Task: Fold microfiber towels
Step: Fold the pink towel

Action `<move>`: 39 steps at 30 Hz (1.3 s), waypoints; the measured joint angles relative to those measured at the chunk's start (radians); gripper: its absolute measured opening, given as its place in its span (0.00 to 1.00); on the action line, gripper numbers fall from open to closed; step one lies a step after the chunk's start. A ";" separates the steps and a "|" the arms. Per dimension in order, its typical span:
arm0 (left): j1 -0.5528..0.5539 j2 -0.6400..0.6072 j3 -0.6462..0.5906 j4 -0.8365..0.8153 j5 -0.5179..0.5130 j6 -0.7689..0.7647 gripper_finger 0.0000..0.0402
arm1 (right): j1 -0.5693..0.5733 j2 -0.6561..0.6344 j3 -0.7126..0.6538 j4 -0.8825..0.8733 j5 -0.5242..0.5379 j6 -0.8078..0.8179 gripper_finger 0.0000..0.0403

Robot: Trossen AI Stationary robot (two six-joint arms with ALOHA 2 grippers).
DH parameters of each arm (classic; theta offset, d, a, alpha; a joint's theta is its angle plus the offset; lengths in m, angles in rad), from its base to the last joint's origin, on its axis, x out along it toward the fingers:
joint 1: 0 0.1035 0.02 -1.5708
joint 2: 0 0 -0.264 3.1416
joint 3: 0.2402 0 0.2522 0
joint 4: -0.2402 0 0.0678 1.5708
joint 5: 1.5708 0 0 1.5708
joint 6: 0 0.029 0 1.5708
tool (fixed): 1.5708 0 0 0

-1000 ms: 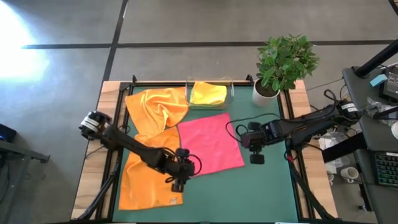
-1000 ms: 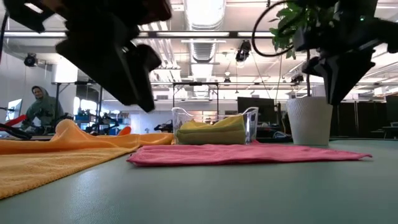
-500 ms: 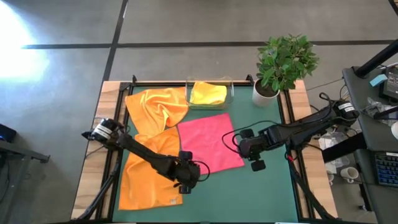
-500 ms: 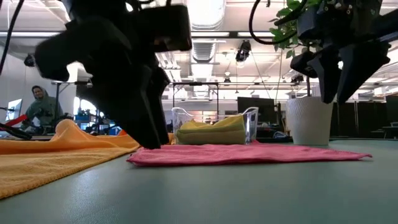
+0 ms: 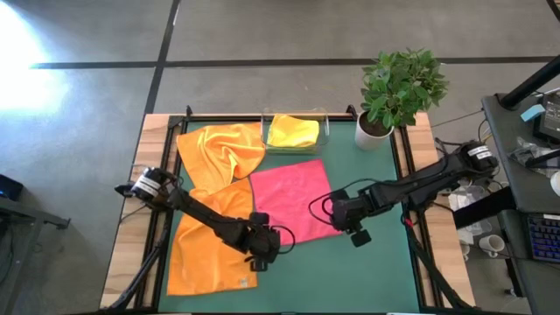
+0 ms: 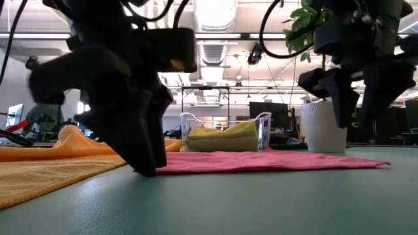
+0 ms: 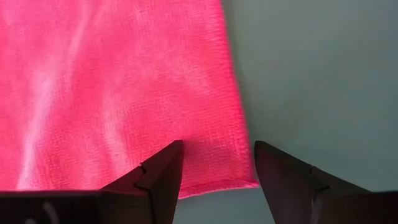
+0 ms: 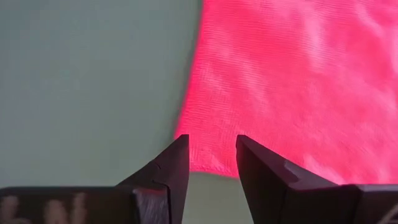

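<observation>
Over the last second we have brought both arms down from above the tabletop (image 5: 376,271) onto the near edge of the hot pink towel (image 5: 296,199), the edge farthest from the clear plastic tray (image 5: 325,131). The left gripper (image 7: 216,163) now sits at one near corner with its fingers spread, the corner lying between them but not yet pinched. The right gripper (image 8: 210,155), which was nearly closed a second ago, has been parting its fingers as it came in; they stand apart over the other near corner, nothing held. We judge this as the approach to the first fold: both corners are lined up for a grasp, then a lift toward the tray side. The pink towel lies flat and square, a few soft ripples, just in front of the tray. Beside it, two orange towels (image 5: 219,153) lie partly bunched and overlapping, and a yellow towel (image 5: 292,131) sits folded inside the tray.
</observation>
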 joint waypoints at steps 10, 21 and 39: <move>0.031 -0.003 -0.027 0.015 0.013 -0.151 0.29 | 0.000 0.133 -0.004 0.039 -0.083 -0.039 0.29; 0.032 -0.003 -0.028 0.009 0.010 -0.151 0.01 | -0.002 0.242 0.000 0.089 -0.055 -0.040 0.28; 0.031 -0.011 0.046 0.013 0.211 -0.154 0.00 | 0.007 0.180 -0.005 0.065 -0.058 0.226 0.02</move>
